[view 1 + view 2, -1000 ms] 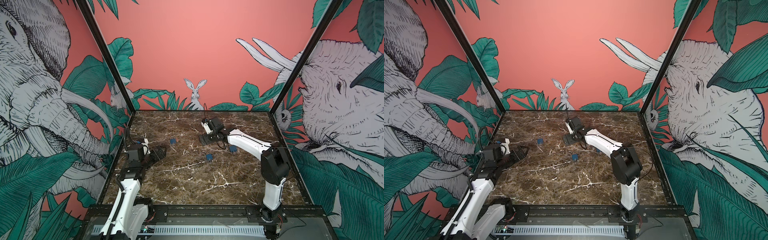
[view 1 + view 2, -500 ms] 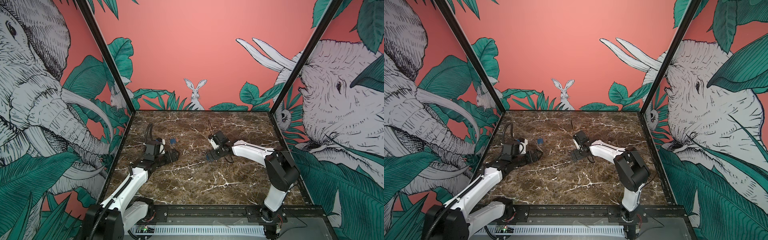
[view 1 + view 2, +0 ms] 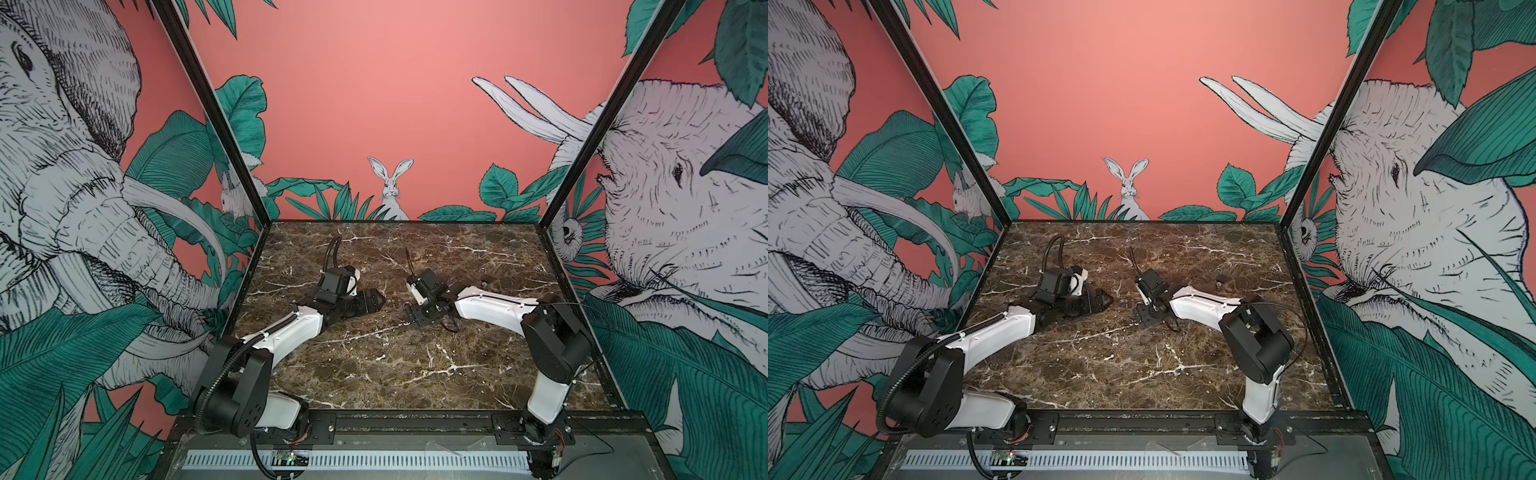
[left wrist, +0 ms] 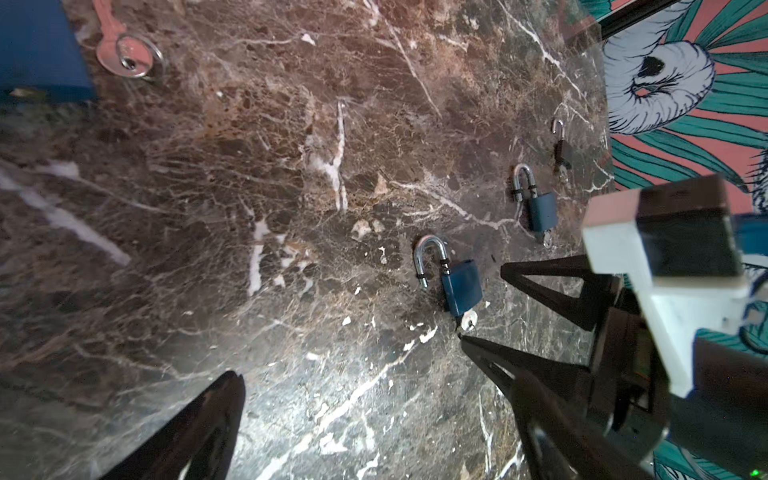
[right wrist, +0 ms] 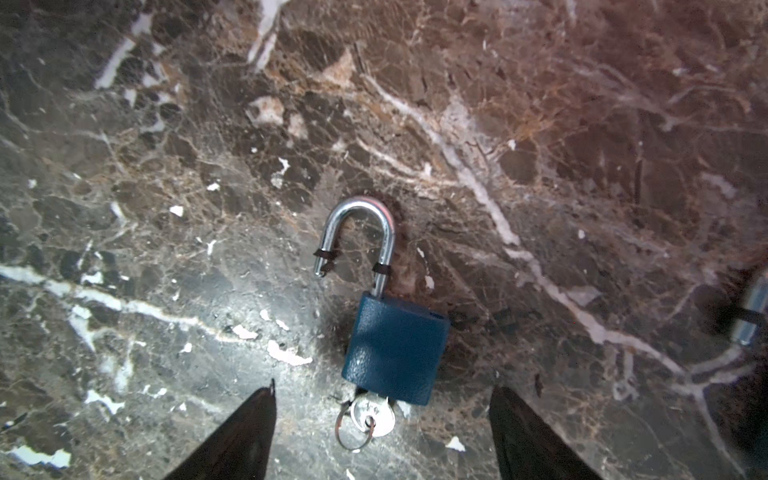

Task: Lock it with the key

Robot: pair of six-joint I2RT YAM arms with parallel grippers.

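1. Right end effector (image 5: 383, 385) stands wide, its fingers either side of the key (image 5: 372, 413), which sits in the padlock's (image 5: 397, 353) base.
2. Padlock lies flat near the tabletop's (image 3: 415, 374) middle, shackle open; the right end effector hides it in both top views.
3. Left end effector (image 3: 376, 300), wide and empty, hovers low nearby.
4. Both arms stretch low toward the middle.

Blue padlock (image 5: 395, 351) flat on marble bench (image 5: 166, 166). Steel shackle (image 5: 357, 212) sprung open, short leg free of body, thin black band on each leg. Silver key (image 5: 372, 413) stuck in keyhole at bottom end, round head poking out. Second blue padlock (image 4: 542, 210) near, lying same way. Small dark padlock (image 4: 563, 151) further off. Loose key (image 4: 120, 54) well apart.
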